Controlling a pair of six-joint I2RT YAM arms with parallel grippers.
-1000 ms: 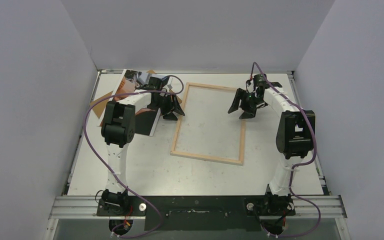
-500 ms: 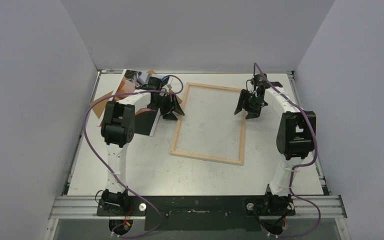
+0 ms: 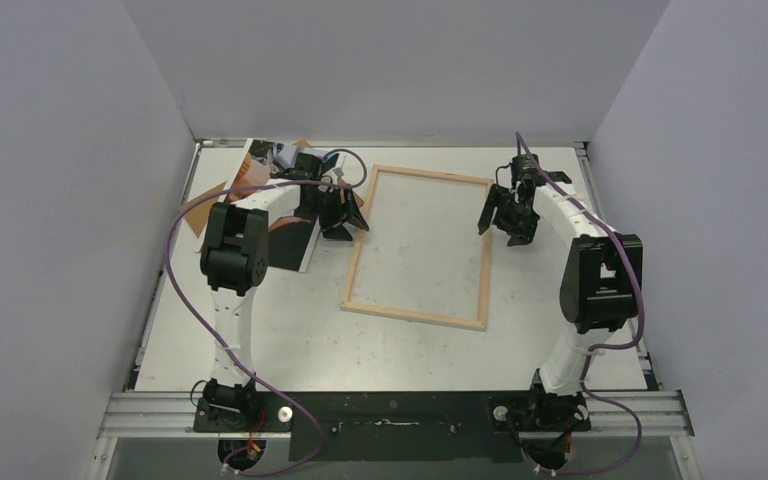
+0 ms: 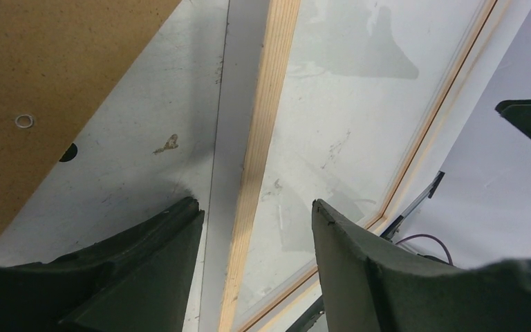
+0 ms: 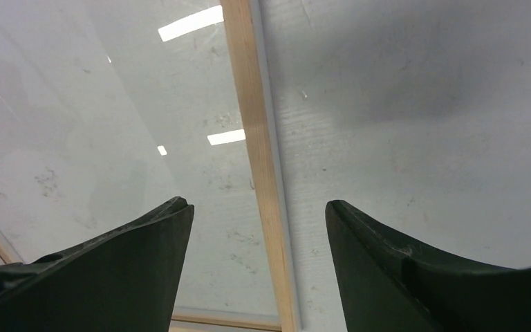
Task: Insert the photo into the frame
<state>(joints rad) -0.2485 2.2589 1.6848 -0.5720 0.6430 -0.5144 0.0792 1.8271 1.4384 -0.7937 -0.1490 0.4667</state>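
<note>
Robotics lab test cell as I see it remotely, plain grey partition walls (image 3: 390,60) boxing in a scuffed white tabletop (image 3: 260,340), aluminium rail (image 3: 160,412) at the near edge, my left arm (image 3: 230,250) and right arm (image 3: 600,280) bolted there.

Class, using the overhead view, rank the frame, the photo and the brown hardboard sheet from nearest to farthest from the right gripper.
1. frame: its right rail lies beneath the right gripper.
2. brown hardboard sheet: beyond the frame's left rail.
3. photo: on top of the hardboard, set back from its near corner.
</note>
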